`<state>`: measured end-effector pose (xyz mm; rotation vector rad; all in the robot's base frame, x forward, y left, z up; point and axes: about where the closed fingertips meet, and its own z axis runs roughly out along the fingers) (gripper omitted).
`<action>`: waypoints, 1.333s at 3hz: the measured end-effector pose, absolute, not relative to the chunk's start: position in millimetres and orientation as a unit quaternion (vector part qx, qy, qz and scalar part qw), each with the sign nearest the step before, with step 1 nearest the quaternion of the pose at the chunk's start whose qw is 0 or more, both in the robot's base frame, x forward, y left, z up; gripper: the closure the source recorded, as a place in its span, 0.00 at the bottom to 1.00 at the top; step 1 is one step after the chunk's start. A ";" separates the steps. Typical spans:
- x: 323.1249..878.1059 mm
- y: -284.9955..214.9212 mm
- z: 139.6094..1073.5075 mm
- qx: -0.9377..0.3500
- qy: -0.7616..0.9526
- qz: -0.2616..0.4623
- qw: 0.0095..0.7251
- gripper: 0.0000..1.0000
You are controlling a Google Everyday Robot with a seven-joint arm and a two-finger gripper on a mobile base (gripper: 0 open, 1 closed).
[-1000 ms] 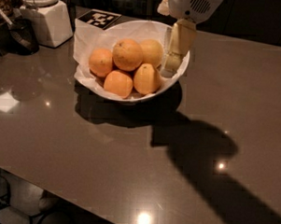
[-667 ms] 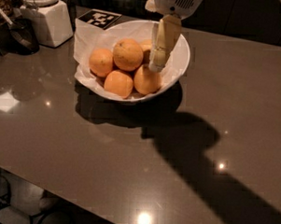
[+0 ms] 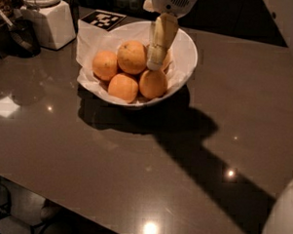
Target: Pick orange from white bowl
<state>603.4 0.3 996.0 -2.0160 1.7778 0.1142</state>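
Desk (image 3: 234, 118) carried your white bowl (image 3: 188, 45), where the largest orange (image 3: 132, 56) lay at the rear among four smaller oranges (image 3: 122, 87). Your claw (image 3: 153, 64) hung inside the bowl, just beside that orange; released or clenched, you could not tell.

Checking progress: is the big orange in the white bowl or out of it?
In. The orange sits among other oranges inside the white bowl; the gripper hangs over the bowl, its tip right beside the orange.
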 end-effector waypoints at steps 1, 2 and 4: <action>614.1 5.7 986.5 -0.731 0.644 0.053 0.219 0.08; 623.2 9.1 976.7 -0.731 0.645 0.062 0.212 0.20; 634.2 21.1 957.1 -0.740 0.639 0.077 0.195 0.27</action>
